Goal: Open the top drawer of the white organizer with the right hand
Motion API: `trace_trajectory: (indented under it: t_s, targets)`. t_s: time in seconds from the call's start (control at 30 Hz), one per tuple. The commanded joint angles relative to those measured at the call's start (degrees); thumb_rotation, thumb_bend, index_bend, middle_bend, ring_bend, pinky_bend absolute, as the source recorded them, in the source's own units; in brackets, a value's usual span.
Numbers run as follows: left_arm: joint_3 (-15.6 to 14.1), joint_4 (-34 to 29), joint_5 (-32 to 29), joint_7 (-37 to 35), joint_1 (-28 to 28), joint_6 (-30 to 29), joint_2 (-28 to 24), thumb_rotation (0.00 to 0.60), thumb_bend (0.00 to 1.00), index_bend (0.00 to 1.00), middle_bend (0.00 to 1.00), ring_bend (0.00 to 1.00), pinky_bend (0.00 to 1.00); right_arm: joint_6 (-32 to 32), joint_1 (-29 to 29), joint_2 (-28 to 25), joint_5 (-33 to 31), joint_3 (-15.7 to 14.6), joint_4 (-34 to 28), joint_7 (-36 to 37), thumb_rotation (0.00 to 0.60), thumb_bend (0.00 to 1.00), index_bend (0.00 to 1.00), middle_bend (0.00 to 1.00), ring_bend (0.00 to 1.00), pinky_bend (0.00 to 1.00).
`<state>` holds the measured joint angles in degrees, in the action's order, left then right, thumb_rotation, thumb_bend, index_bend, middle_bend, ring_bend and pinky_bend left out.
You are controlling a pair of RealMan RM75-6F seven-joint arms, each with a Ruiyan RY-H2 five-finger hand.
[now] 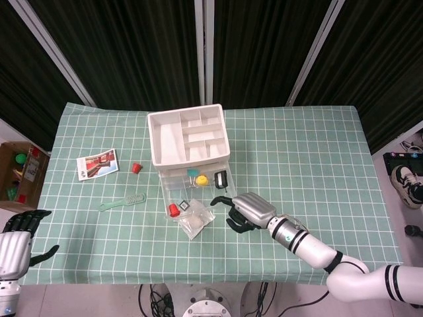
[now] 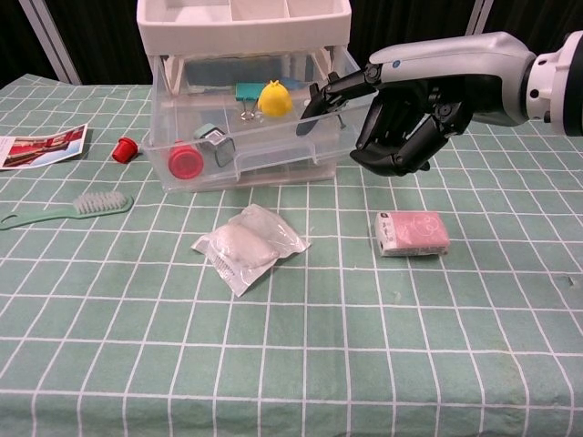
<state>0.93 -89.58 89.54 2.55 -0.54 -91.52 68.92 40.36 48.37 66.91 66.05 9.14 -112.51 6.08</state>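
Observation:
The white organizer (image 1: 188,135) stands mid-table with its compartment tray on top. Its clear top drawer (image 2: 246,150) is pulled well out toward the front edge (image 1: 192,197). Inside lie a red cap, a yellow piece, a teal clip and a small black-and-white item. My right hand (image 2: 410,123) is at the drawer's front right corner; one outstretched finger (image 2: 319,94) hooks the drawer's front wall and the others are curled in. From above, the right hand (image 1: 246,211) sits just right of the drawer. My left hand (image 1: 16,241) hangs at the lower left, off the table, fingers apart and holding nothing.
A pink packet (image 2: 412,232) lies below the right hand. A white plastic pouch (image 2: 248,246) lies just in front of the drawer. A green brush (image 2: 68,209), a loose red cap (image 2: 123,148) and a printed card (image 2: 41,146) are to the left. A cardboard box (image 1: 20,175) stands beside the table.

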Motion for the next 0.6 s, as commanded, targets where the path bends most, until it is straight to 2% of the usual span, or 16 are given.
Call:
trace_trajectory:
  t_s: [0.03,0.07,0.13,0.23,0.33,0.4,0.5,0.6]
  targets:
    - [0.0,0.0,0.0,0.0,0.0,0.0,0.0,0.6,0.02,0.25,0.23,0.19,0.21,1.2,-0.9,-1.0,1.9,-0.1,-1.1,0.1,0.6,0.4,0.05,0.82,0.71,0.73]
    - [0.0,-0.1,0.0,0.1,0.0,0.0,0.0,0.6,0.02,0.25,0.23,0.19,0.21,1.5,-1.1,-1.6,2.7,-0.1,-1.7,0.2,0.6,0.35,0.01,0.82,0.71,0.73]
    - [0.0,-0.1,-0.1,0.2,-0.1,0.0,-0.1,0.6,0.02,0.25,0.23,0.19,0.21,2.0,-1.7,-3.6,4.4,-0.1,-3.4,0.0,0.6,0.32,0.0,0.82,0.71,0.73]
    - [0.0,-0.2,-0.1,0.2,-0.1,-0.2,0.1,0.6,0.02,0.25,0.23,0.19,0.21,2.4,-2.0,-7.2,6.5,0.2,-6.3,-0.4,0.6,0.32,0.0,0.81,0.71,0.73]
    - [0.1,-0.1,0.0,0.2,0.1,-0.1,0.3,0.6,0.02,0.25,0.23,0.19,0.21,2.5,-1.4,-11.3,6.9,2.0,-9.4,-0.9,0.6,0.32,0.01,0.82,0.71,0.73]
    - [0.2,-0.1,0.2,0.2,0.2,-0.2,0.4,0.6,0.02,0.25,0.23,0.19,0.21,2.4,-0.3,-12.5,6.1,3.7,-10.3,-1.4,0.6,0.32,0.07,0.84,0.74,0.76]
    - [0.2,-0.1,0.4,0.3,0.2,-0.5,0.3,0.6,0.02,0.25,0.23,0.19,0.2,1.9,3.0,-12.1,2.6,6.3,-9.5,-4.3,0.6,0.31,0.22,0.89,0.8,0.83]
    - [0.1,-0.3,0.4,0.3,-0.2,-0.9,0.2,0.6,0.02,0.25,0.23,0.19,0.21,0.9,7.8,-9.2,-3.9,7.7,-7.0,-9.5,0.6,0.23,0.34,0.93,0.87,0.9]
